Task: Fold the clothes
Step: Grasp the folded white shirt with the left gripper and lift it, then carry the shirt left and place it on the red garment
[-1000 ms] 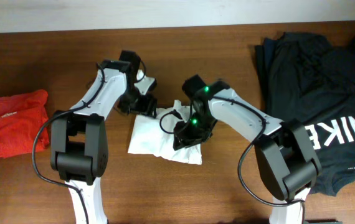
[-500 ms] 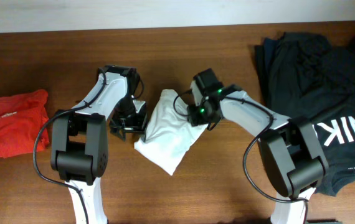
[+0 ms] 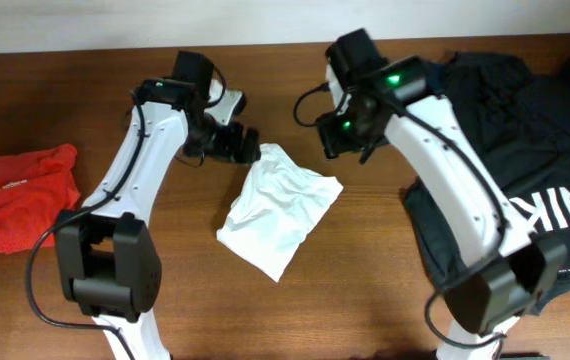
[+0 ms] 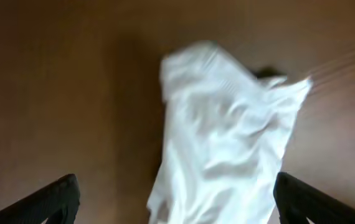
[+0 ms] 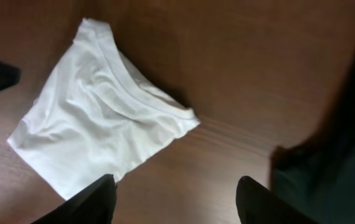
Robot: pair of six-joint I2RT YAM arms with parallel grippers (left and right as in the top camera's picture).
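L gripper [image 4: 176, 202] & R gripper [image 5: 176, 198]: jaws spread wide, both empty, hovering near the far end of the white T-shirt [image 3: 277, 212]. It lies mid-table [image 3: 365, 300] as a rumpled, skewed bundle. Next, IMO: pinch both far corners evenly, pull taut, and smooth wrinkles before folding. Stay clear of the black shirt [image 3: 525, 150] on the right.

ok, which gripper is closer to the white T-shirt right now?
Left. In the overhead view the left gripper is open right by the upper-left corner of the white T-shirt. The right gripper, also open, is farther off, past the upper-right corner toward the black shirt.
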